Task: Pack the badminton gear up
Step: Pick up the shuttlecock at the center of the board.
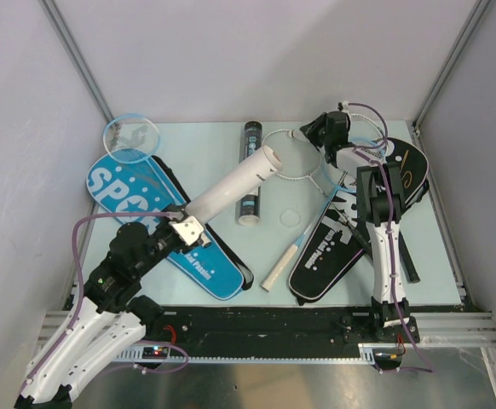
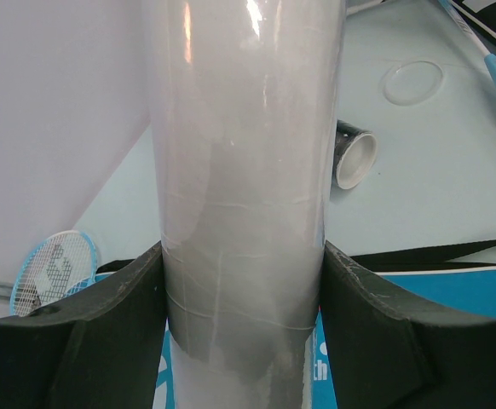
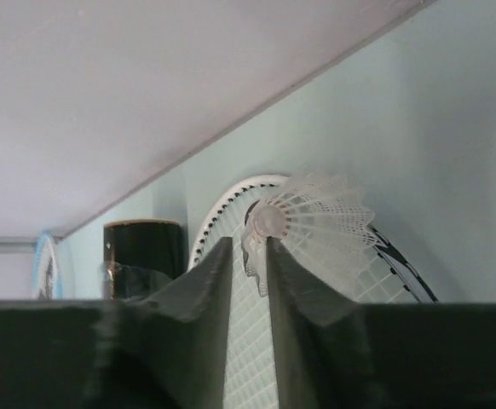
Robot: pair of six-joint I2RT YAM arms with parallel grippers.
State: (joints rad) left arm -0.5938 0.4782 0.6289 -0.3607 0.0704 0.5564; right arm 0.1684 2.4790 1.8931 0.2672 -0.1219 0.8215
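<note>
- Left gripper (image 2: 241, 285) clamps both fingers around the white tube (image 1: 231, 187), holding it slanted above the blue cover (image 1: 158, 217). The wrist view cuts off the tube's lower end.
- Right gripper (image 3: 250, 256) is nearly closed, pinching the shuttlecock (image 3: 316, 223) by its skirt over the white-framed racket (image 1: 295, 158) near the table's back.
- From above, that shuttlecock is hard to make out behind the gripper.
- Between the covers lies the black tube (image 1: 250, 175); the right arm partly hides the black cover (image 1: 337, 247).
- Pale green table (image 1: 205, 141), grey walls (image 1: 256, 51).
- The left wrist view shows the black tube's open white end.
</note>
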